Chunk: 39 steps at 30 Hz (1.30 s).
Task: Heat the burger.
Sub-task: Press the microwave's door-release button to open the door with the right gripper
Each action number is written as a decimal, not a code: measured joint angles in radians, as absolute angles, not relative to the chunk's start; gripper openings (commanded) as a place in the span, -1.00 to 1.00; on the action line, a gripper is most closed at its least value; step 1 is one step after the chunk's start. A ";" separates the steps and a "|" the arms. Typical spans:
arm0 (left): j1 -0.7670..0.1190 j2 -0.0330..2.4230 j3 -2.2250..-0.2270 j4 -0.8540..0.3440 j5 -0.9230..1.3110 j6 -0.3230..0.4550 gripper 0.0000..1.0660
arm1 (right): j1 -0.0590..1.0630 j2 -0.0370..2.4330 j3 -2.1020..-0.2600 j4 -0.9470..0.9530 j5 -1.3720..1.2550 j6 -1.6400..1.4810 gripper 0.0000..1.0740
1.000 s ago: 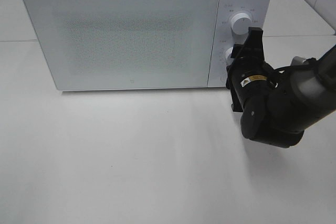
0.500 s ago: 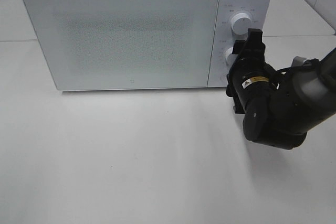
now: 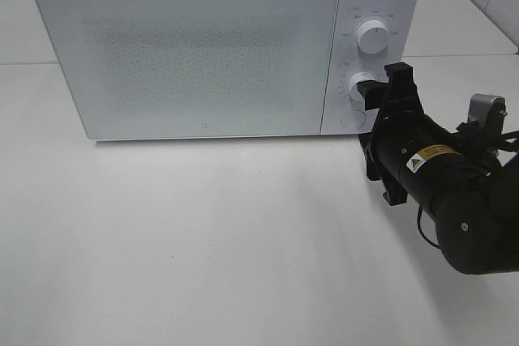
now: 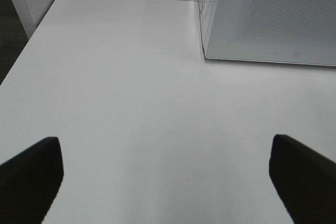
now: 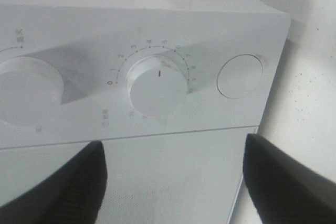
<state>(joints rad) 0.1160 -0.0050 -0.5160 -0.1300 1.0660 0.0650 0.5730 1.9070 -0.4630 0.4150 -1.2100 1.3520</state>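
The burger is out of view; the white microwave (image 3: 195, 46) stands shut with a frosted door, and nothing shows behind it. My right gripper (image 3: 375, 123) is open and empty, just in front of the control panel. In the right wrist view the gripper (image 5: 173, 148) has the lower timer knob (image 5: 157, 85) ahead of it, between the two dark fingers (image 5: 58, 182), not touching. The knob's red mark points near 5 on the dial. My left gripper (image 4: 168, 156) is open and empty over bare table, to the left of the microwave (image 4: 273, 19).
The panel has an upper knob (image 3: 371, 36), the lower knob (image 3: 357, 85) and a round door button (image 3: 352, 117). The white table (image 3: 203, 241) stretches in front of the microwave. A tiled wall runs at the back right.
My right gripper has come off the lower knob, drawn back to the right and toward the table's front, and its wrist has turned. The microwave has not moved.
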 measured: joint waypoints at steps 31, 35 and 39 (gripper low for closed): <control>0.116 -0.005 -0.516 -0.130 1.066 0.065 0.84 | 0.373 1.118 -0.532 0.376 -0.112 0.107 0.24; 0.116 -0.005 -0.516 -0.130 1.066 0.065 0.84 | 0.325 1.075 -0.600 0.308 0.098 0.023 0.24; 0.116 -0.005 -0.516 -0.130 1.066 0.065 0.84 | 0.301 1.025 -0.737 0.110 0.485 -0.008 0.24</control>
<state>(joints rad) 0.1160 -0.0050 -0.5160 -0.1300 1.0660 0.0650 0.3010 1.0250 -0.7370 0.1100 0.4850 -0.0080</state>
